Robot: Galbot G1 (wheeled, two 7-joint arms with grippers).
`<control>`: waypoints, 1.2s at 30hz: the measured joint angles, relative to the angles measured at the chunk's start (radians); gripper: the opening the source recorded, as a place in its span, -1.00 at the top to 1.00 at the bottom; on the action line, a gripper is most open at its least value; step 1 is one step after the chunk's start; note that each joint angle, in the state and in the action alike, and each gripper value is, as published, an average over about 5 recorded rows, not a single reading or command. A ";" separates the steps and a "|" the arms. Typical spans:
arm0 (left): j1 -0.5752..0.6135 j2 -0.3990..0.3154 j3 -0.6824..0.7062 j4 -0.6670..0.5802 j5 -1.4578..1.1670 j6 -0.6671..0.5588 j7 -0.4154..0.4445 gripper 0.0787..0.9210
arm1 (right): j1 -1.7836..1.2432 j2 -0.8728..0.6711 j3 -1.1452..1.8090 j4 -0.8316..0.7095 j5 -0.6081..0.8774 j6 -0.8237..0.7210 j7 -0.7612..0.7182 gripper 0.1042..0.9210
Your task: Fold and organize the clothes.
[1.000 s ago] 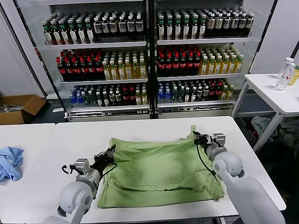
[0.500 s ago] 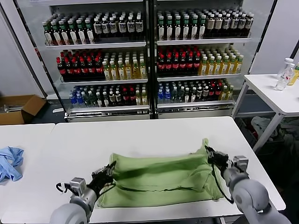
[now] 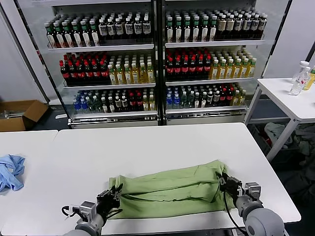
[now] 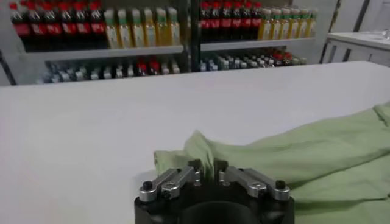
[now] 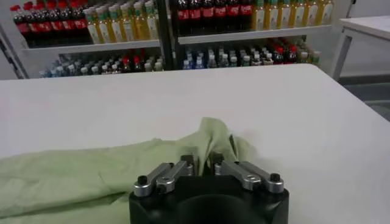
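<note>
The light green shirt [image 3: 170, 189] lies folded into a long band across the near part of the white table [image 3: 147, 142]. Its collar, buttons and print are hidden. My left gripper [image 3: 114, 192] is opening on the shirt's left end, and a fold of green cloth [image 4: 204, 152] rises between its jaws [image 4: 205, 168]. My right gripper [image 3: 222, 182] is opening on the shirt's right end, with a bunch of cloth [image 5: 210, 137] between its jaws [image 5: 203, 163]. Both grippers are low, near the table's front edge.
A smaller light blue cloth [image 3: 10, 172] lies on the table at the far left. A drinks fridge [image 3: 157, 59] full of bottles stands behind the table. A side table [image 3: 290, 96] with bottles is at the right. A cardboard box [image 3: 19, 114] sits on the floor at left.
Both grippers have pulled the shirt's far edge toward the table's front edge. The shirt has gone from a broad spread to a narrow folded band.
</note>
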 measured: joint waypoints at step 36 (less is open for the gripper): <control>0.027 -0.124 0.030 0.112 0.081 -0.046 -0.106 0.44 | -0.145 0.026 0.112 0.150 -0.028 0.020 -0.019 -0.76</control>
